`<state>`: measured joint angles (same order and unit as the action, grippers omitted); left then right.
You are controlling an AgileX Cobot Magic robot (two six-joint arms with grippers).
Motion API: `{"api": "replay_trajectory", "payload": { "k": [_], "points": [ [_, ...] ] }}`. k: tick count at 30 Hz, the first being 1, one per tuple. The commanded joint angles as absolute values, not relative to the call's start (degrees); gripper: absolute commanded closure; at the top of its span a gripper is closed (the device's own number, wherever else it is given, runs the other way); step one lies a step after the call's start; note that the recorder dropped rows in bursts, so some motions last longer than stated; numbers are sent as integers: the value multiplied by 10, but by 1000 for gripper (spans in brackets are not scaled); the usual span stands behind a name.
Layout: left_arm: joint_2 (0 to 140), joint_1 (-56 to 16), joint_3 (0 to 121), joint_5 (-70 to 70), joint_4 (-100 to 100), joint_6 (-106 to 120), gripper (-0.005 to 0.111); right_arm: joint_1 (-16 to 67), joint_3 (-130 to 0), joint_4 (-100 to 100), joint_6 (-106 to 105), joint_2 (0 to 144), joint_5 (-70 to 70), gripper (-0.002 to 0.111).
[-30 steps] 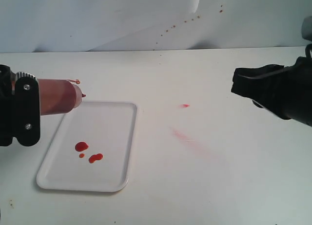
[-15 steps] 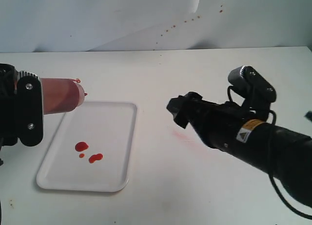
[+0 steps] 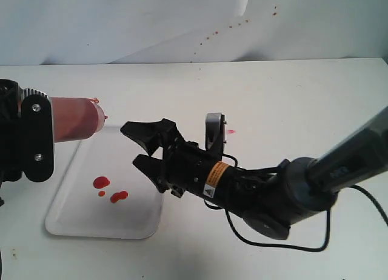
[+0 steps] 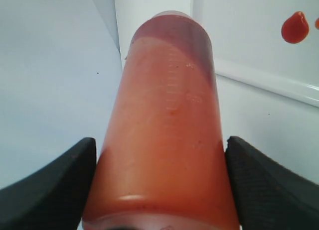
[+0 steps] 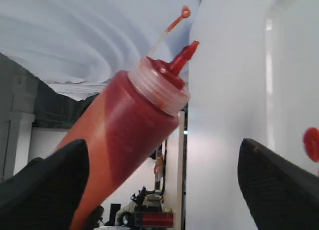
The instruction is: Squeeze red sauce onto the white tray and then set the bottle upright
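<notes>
Translucent orange-red plastic squeeze bottle [image 3: 73, 117], cylindrical, held sideways in the air. The left jaws clamp its body, and its red pointed nozzle is over the far corner of the flat white rounded-corner tray [image 3: 145, 143] on the white bench [image 3: 273, 92]. Glossy red sauce blobs [image 3: 101, 182] sit on the tray. Right jaws wide, empty, over the tray's right edge. Right wrist view shows the nozzle and thin tethered cap; left wrist view shows only the smooth body between textured black pads [image 4: 264, 185].
</notes>
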<state>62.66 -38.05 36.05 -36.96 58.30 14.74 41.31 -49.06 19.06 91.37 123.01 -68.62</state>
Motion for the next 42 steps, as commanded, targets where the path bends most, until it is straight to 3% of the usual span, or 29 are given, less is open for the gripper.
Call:
{"api": "replay_trajectory", "payload": {
  "k": [1,8,32,36,42],
  "points": [
    [620,-382,363,-358,607,138,107,432,-561,199,918,1244,-700,33],
    [620,-382,363,-358,611,138,107,464,-618,162,937,1265,-700,33],
    [620,-382,363,-346,618,135,107,481,-628,177,964,1314,-700,41],
    [620,-382,363,-346,616,135,107,481,-628,191,965,1314,-700,46],
    [620,-382,363,-346,614,135,107,481,-628,206,965,1314,-700,66]
  ]
}}
